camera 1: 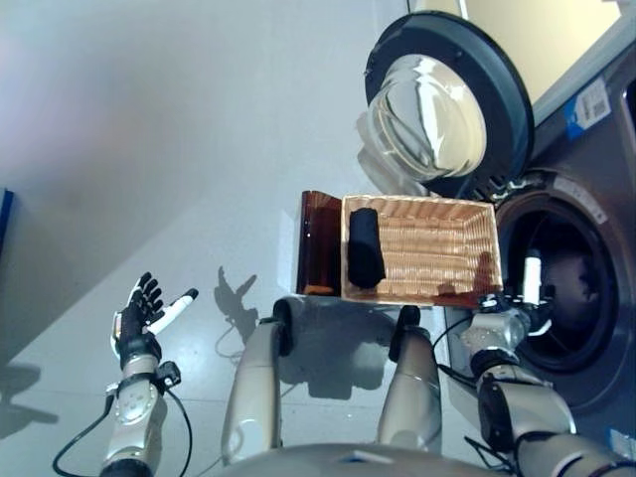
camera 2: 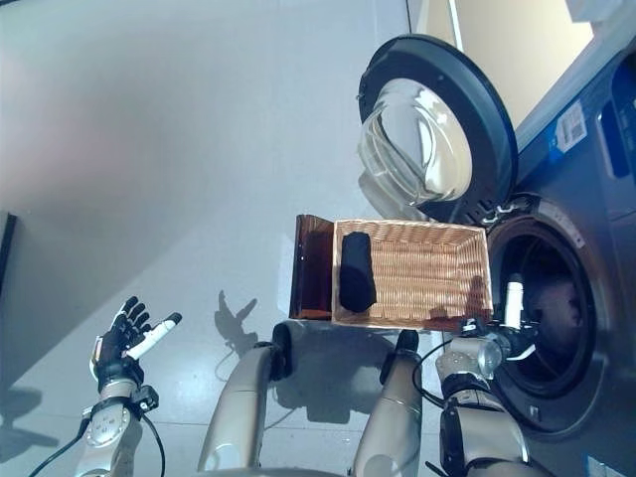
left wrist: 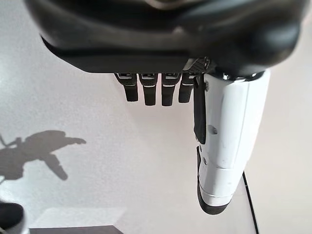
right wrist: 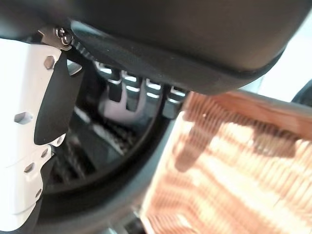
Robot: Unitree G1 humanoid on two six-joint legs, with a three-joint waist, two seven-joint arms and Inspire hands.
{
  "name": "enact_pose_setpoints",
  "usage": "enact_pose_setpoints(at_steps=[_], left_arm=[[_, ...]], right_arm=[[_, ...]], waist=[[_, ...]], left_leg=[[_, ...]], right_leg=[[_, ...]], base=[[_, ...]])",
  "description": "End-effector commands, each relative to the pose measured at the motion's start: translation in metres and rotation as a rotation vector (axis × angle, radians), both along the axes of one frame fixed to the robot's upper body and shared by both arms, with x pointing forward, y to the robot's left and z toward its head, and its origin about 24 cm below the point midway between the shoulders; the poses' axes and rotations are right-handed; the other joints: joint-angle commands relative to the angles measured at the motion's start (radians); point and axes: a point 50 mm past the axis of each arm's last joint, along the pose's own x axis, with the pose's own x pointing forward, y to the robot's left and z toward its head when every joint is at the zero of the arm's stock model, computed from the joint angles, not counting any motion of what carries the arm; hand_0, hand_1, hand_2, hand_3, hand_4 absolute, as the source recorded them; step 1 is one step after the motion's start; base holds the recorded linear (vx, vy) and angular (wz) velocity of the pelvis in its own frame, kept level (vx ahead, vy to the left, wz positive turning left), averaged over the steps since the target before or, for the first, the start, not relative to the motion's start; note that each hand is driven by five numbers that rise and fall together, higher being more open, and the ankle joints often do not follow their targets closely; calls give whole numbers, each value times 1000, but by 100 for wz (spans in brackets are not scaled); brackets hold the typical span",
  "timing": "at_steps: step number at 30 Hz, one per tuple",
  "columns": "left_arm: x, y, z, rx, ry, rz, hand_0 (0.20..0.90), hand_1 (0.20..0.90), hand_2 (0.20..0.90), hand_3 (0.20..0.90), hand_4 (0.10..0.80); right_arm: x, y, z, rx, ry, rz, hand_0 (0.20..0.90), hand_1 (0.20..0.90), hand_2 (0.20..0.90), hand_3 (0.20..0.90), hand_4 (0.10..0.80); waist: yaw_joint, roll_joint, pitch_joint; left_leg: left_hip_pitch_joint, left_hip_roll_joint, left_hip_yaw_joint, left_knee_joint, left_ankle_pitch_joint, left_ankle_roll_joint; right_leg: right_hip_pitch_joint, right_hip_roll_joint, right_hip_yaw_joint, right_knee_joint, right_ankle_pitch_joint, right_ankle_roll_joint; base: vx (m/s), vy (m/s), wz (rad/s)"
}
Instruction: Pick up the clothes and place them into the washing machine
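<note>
A rolled black garment [camera 1: 365,248] lies at the left end of a wicker basket [camera 1: 417,206] in front of me. To the basket's right is the washing machine's dark drum opening [camera 1: 568,283]. My right hand [camera 1: 519,298] is at the drum's near left rim, beside the basket's right corner, open and empty, its white thumb upright. The right wrist view shows its fingers [right wrist: 127,90] before the drum [right wrist: 92,146], with the basket wall [right wrist: 234,165] alongside. My left hand [camera 1: 141,316] hangs over bare floor at the lower left, open with nothing in it.
The washer's round glass door [camera 1: 447,104] stands swung open behind the basket. A brown box-like stand [camera 1: 320,243] adjoins the basket's left end. Grey floor [camera 1: 149,149] spreads to the left. A dark edge [camera 1: 4,224] shows at the far left.
</note>
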Motion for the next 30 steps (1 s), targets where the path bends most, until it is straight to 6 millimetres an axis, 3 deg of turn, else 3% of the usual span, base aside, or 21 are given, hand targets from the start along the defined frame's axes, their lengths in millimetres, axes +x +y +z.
enact_pose_setpoints(at_steps=[1, 6, 10, 13, 16, 18, 21, 30], left_arm=[[3, 29, 25, 132, -108, 61, 900, 900, 900, 900, 800], [2, 29, 18, 118, -77, 79, 900, 900, 900, 900, 800], [3, 25, 18, 129, -74, 58, 900, 900, 900, 900, 800], [3, 23, 16, 137, -63, 60, 900, 900, 900, 900, 800], [2, 23, 15, 145, -56, 63, 900, 900, 900, 900, 800], [3, 24, 14, 158, -49, 69, 900, 900, 900, 900, 800], [5, 24, 13, 170, -39, 75, 900, 900, 900, 900, 800], [8, 19, 19, 196, -57, 43, 900, 900, 900, 900, 800]], right_arm=[[7, -6, 15, -152, -4, 93, 900, 900, 900, 900, 800], [15, 15, 9, -223, 95, 244, 900, 900, 900, 900, 800], [25, 34, 9, -376, 225, 409, 900, 900, 900, 900, 800], [43, 69, 18, -587, 253, 627, 900, 900, 900, 900, 800], [46, 84, 20, -665, 253, 711, 900, 900, 900, 900, 800], [49, 102, 21, -834, 294, 842, 900, 900, 900, 900, 800], [48, 108, 14, -972, 419, 893, 900, 900, 900, 900, 800], [55, 129, 12, -1027, 479, 945, 900, 900, 900, 900, 800]], waist=[[21, -35, -40], [34, -48, -47], [42, -56, -49], [47, -59, -43], [45, -60, -43], [47, -60, -40], [52, -54, -39], [69, -35, -33]], left_leg=[[67, 17, -35, -125, 49, -44], [147, 17, -38, -204, 75, -52], [190, 12, -34, -248, 94, -51], [202, 9, -38, -259, 101, -51], [201, 9, -39, -259, 103, -52], [194, 4, -39, -251, 104, -52], [180, -2, -43, -241, 104, -52], [132, -8, -50, -200, 99, -52]], right_leg=[[95, -46, -2, -116, 129, -11], [189, -50, -38, -195, 152, 4], [233, -50, -63, -241, 175, 12], [253, -55, -69, -264, 189, 16], [254, -56, -72, -271, 193, 17], [249, -59, -68, -270, 197, 16], [243, -62, -66, -269, 200, 17], [208, -69, -56, -247, 201, 13]], base=[[99, -17, 1], [82, -17, 2], [38, -10, 2], [0, 0, 0], [0, 0, 0], [-26, 10, 5], [0, 0, 0], [-26, 6, 3]])
